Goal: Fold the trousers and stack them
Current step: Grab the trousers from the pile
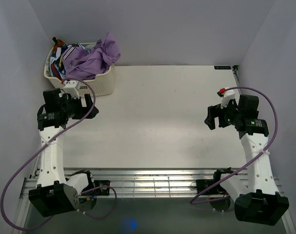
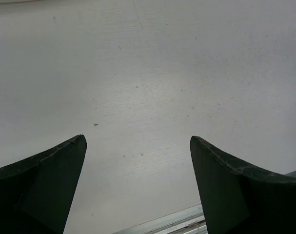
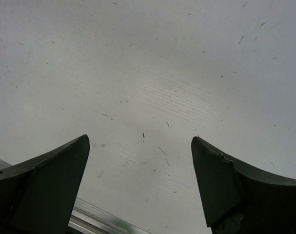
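Crumpled purple trousers (image 1: 94, 58) lie on top of other clothes in a white laundry basket (image 1: 101, 85) at the table's back left corner. My left gripper (image 1: 88, 106) is open and empty, just in front of the basket above the table's left side. In the left wrist view its gripper (image 2: 138, 141) shows only bare tabletop between the dark fingers (image 2: 50, 180). My right gripper (image 1: 209, 117) is open and empty above the table's right side. In the right wrist view the gripper (image 3: 140, 141) also frames only bare tabletop.
The white table (image 1: 157, 117) spans the middle of the view. A metal rail (image 1: 152, 183) runs along its near edge between the arm bases. Patterned clothes (image 1: 57, 56) fill the basket's left side. Walls close in on the left, back and right.
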Robot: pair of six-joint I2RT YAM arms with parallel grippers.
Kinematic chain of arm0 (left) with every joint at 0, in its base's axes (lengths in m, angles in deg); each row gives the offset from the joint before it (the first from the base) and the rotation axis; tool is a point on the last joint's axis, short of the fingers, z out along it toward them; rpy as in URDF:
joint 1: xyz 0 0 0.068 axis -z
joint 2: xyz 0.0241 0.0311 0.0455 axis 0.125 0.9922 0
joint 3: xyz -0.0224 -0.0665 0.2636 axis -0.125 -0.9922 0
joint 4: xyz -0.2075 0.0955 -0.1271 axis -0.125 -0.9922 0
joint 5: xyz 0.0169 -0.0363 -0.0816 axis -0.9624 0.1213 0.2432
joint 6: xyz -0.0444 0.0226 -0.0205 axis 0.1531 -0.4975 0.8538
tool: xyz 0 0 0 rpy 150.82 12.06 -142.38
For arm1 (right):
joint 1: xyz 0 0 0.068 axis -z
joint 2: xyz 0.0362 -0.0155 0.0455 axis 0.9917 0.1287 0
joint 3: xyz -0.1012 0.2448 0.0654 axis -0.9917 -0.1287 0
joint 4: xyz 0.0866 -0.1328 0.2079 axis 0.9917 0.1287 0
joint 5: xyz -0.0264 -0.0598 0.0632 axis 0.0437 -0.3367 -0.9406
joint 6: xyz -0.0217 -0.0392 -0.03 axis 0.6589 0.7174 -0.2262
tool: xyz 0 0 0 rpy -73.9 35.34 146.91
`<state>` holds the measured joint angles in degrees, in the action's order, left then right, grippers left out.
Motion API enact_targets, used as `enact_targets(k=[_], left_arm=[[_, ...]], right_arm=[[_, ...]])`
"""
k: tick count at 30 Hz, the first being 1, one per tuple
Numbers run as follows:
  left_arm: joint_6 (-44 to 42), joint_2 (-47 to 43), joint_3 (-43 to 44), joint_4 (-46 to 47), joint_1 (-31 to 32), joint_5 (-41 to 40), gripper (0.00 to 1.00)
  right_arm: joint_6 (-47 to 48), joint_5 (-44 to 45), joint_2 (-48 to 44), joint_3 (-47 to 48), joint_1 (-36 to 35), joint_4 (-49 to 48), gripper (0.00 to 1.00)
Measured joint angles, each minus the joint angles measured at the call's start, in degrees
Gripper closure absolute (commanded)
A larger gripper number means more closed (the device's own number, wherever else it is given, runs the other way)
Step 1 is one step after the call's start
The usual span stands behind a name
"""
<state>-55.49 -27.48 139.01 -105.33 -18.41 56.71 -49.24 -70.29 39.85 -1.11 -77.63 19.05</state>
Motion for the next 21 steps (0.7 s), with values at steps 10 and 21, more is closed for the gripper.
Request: enact_targets(k=[10,21], left_arm=[[3.48,19.98,28.76,3.37,0.09,-8.33,0.02],[6.27,43.78,47.91,13.86,0.07,-10.05,0.02]], right_arm=[[-0.02,-0.83,1.73,1.95,0.00,-0.04,0.10],[-0.55,-0.83,4.00,1.92,0.00,-0.39,0.10]])
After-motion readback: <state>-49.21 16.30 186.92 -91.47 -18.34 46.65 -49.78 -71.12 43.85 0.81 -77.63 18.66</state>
